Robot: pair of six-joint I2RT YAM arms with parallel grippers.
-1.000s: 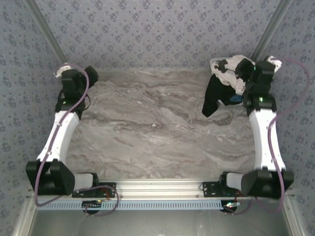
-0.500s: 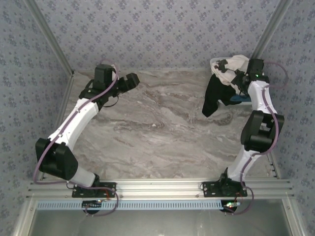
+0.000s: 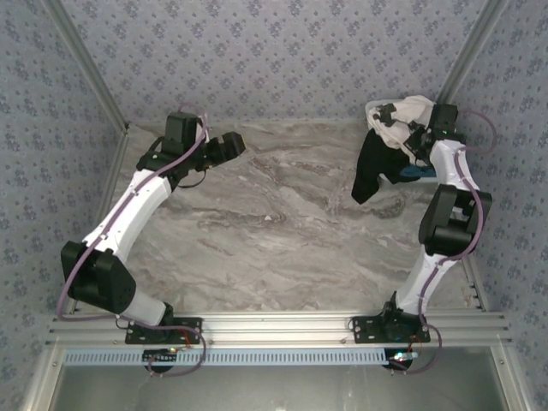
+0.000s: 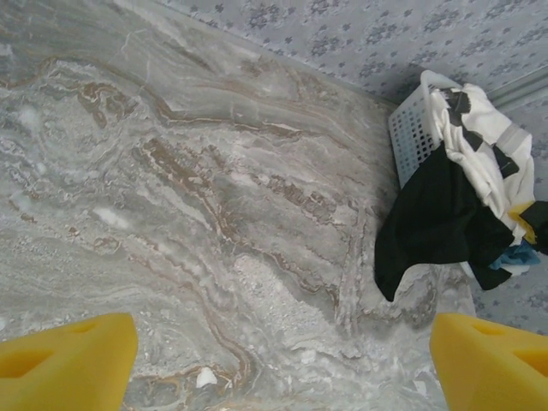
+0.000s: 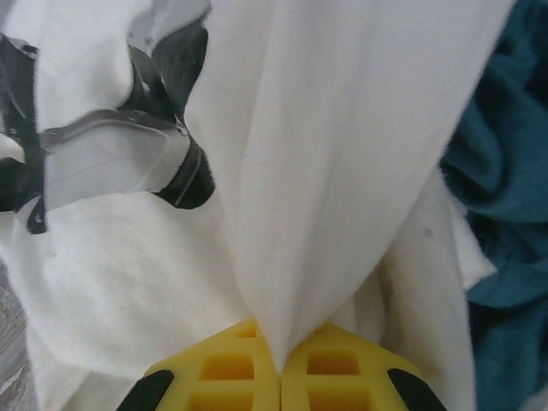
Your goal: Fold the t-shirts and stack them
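Right arm elbow-up at far right, right gripper (image 5: pixel 281 364) pinched on off-white t-shirt (image 5: pixel 325 171) fold. Left arm stretched far-left, left gripper (image 3: pixel 231 144) spread above table (image 3: pixel 282 231).

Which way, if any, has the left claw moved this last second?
Yes: the left claw swung right, away from the far-left corner of the table.

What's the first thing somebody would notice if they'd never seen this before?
Probably the heap of t-shirts spilling from the white basket in the table's far right corner, with a black t-shirt hanging down its side. Next, the right gripper, pinched shut on a fold of the off-white t-shirt. The left gripper hangs open above the marble table.
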